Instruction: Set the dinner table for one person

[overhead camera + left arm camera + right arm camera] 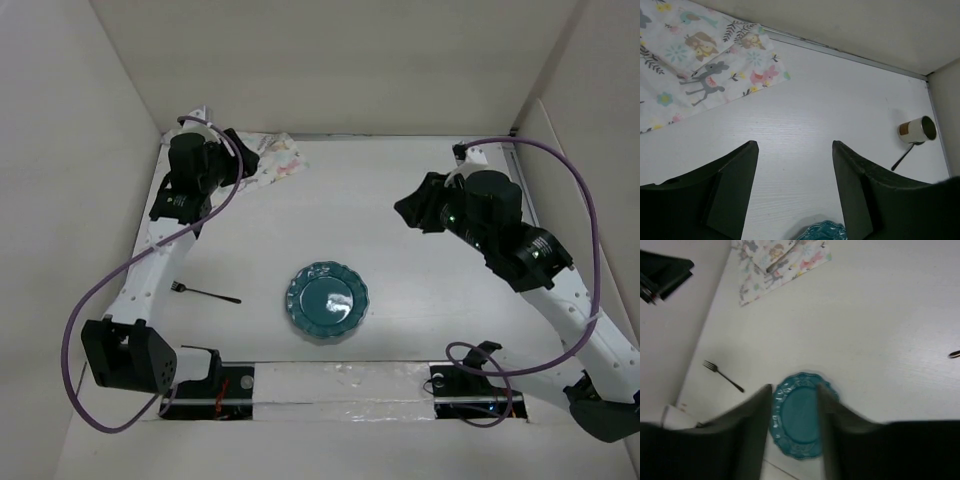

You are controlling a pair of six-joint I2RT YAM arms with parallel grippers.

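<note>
The dinner table [400, 190] is a big, flat, white top. It lies under both pincers. Tall white walls [330, 60] stand along its far side and both other sides.

The left pincer [795, 145] hangs above the far left corner of the table. Its two dark fingers [735, 175] are spread wide. Nothing is between them, only bare white table below. Ahead of it and to its left lies a cloth placemat [710, 60] with little animals and leaves on it. Far off to its right, close to the side wall, is a small white cup [916, 129]. A dark spoon [902, 157] touches the cup.

The right pincer [795, 388] is up in the air over the right part of the table. Its fingers are only slightly open and hold nothing. Below the gap between them is a blue-green plate [800, 420] with a wavy rim, flat on the table. To the left in this pincer's own view, a dark fork [722, 375] lies on the table, apart from the plate.
</note>
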